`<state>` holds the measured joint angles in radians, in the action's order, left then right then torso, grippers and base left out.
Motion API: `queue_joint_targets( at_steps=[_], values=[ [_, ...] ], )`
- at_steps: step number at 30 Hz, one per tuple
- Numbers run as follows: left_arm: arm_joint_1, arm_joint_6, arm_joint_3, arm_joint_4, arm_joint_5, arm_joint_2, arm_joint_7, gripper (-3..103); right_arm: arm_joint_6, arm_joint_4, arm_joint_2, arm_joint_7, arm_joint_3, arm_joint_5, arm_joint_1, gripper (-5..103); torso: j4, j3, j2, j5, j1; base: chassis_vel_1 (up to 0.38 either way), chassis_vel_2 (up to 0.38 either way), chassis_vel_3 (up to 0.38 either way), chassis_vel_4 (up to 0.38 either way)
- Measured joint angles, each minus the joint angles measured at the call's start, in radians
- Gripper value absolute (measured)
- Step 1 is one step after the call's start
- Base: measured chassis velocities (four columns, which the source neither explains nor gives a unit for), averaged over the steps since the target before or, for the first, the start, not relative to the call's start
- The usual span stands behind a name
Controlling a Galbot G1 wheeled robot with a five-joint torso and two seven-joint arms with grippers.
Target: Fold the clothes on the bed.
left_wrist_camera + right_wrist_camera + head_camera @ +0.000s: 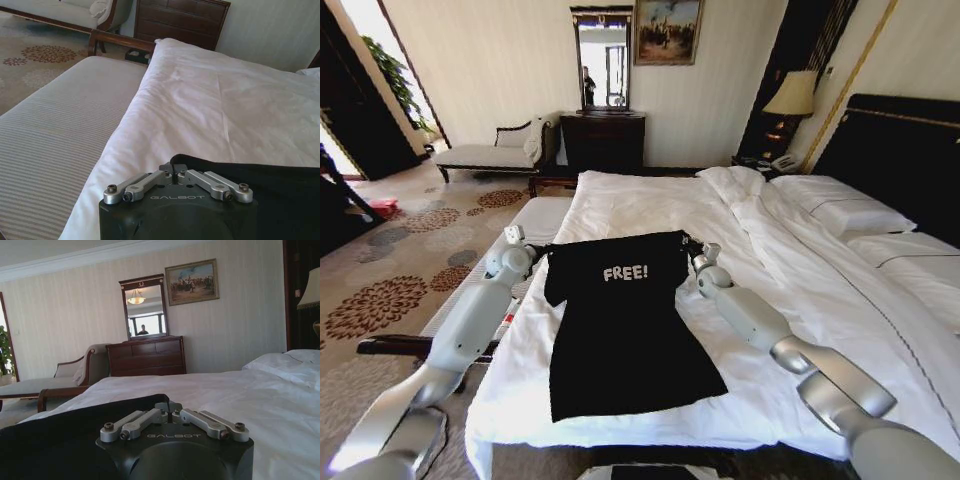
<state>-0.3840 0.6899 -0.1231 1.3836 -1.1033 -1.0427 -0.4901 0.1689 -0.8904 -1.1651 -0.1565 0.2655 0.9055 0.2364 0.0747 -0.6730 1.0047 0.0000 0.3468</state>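
Observation:
A black T-shirt [620, 325] with white "FREE!" lettering hangs stretched between my two grippers over the white bed [800, 330], its lower part lying on the sheet. My left gripper [542, 250] is shut on the shirt's left shoulder edge; the left wrist view shows that gripper [176, 173] pinched on the black fabric [280, 190]. On the other side my right gripper [693, 250] is shut on the right shoulder edge, and in the right wrist view it [172, 410] clamps the dark cloth [65, 435].
A narrow striped bench [535, 225] runs along the bed's left side. Beyond the bed stand a dark dresser [603, 140] with a mirror, a pale chaise [495, 150] and a lamp [790, 95]. Pillows [840, 205] lie by the headboard. Patterned carpet lies to the left.

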Motion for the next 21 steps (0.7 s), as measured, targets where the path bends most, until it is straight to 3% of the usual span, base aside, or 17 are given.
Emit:
queue_joint_targets(
  at_steps=[8,16,17,21],
  values=[
    [0.048,-0.022,-0.005,-0.139,0.049,-0.061,0.023,0,0.015,0.118,-0.070,-0.004,-0.019,-0.059,-0.025,0,0.0006,0.000,0.000,0.0000,0.000,0.000,0.000,0.000,0.000],
    [0.047,-0.031,-0.032,-0.185,0.054,-0.085,0.019,-2,0.020,0.178,-0.101,-0.028,-0.031,-0.103,-0.039,0,0.0007,0.000,0.000,0.0000,0.000,0.000,0.000,0.000,0.000],
    [0.042,-0.038,-0.036,-0.186,0.056,-0.084,0.018,3,0.020,0.182,-0.103,-0.037,-0.034,-0.108,-0.041,-3,0.0006,0.000,0.000,0.0000,0.000,0.000,0.000,0.000,0.000],
    [0.037,-0.048,-0.047,-0.186,0.057,-0.079,0.015,14,0.017,0.184,-0.102,-0.053,-0.042,-0.115,-0.043,8,0.0005,0.000,0.000,-0.0002,0.000,0.000,0.000,0.000,0.000]
  ],
)
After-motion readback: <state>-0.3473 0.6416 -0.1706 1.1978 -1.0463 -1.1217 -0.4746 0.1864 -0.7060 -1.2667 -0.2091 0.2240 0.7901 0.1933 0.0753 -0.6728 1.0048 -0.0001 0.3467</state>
